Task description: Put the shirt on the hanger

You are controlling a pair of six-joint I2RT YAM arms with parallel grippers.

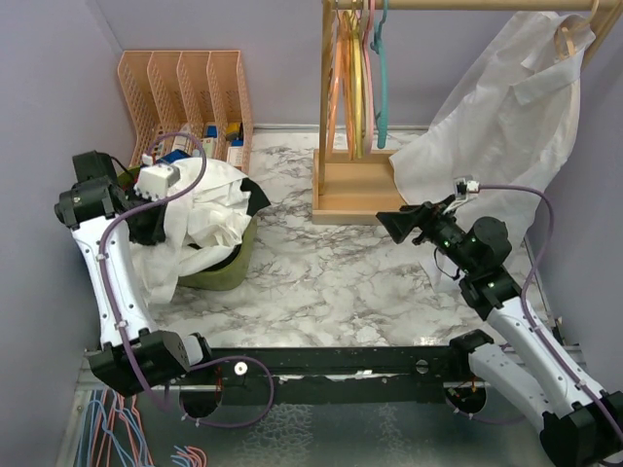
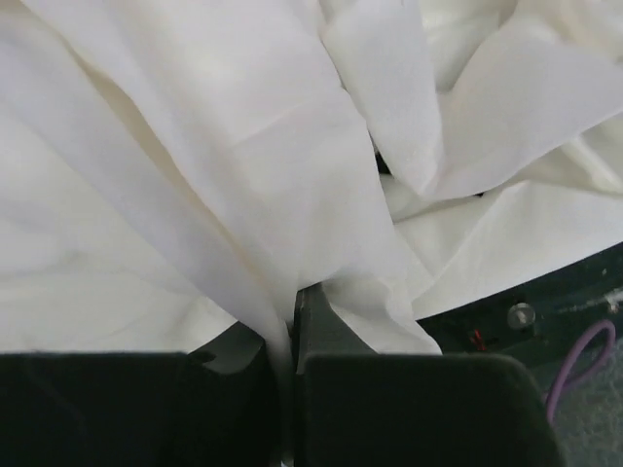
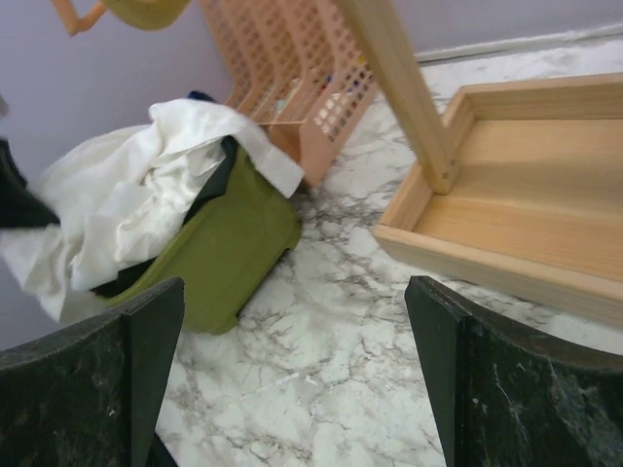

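A light wooden garment rack (image 1: pixel 355 185) stands on the marble-patterned table (image 1: pixel 331 282). On the rack's rail hangs the slim teal plastic hanger (image 1: pixel 382 88), and at the rack's right end a second white collared shirt (image 1: pixel 506 126). Left of the rack and further back stands a peach slotted plastic organiser (image 1: pixel 185 88). Left of the rack and nearer the front sits an olive fabric basket (image 1: pixel 229 272), with the large white long-sleeved shirt (image 1: pixel 209 209) heaped in it.

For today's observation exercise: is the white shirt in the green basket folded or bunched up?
Bunched up: the shirt lies crumpled, spilling over the basket rim, one fold pinched by the left gripper.
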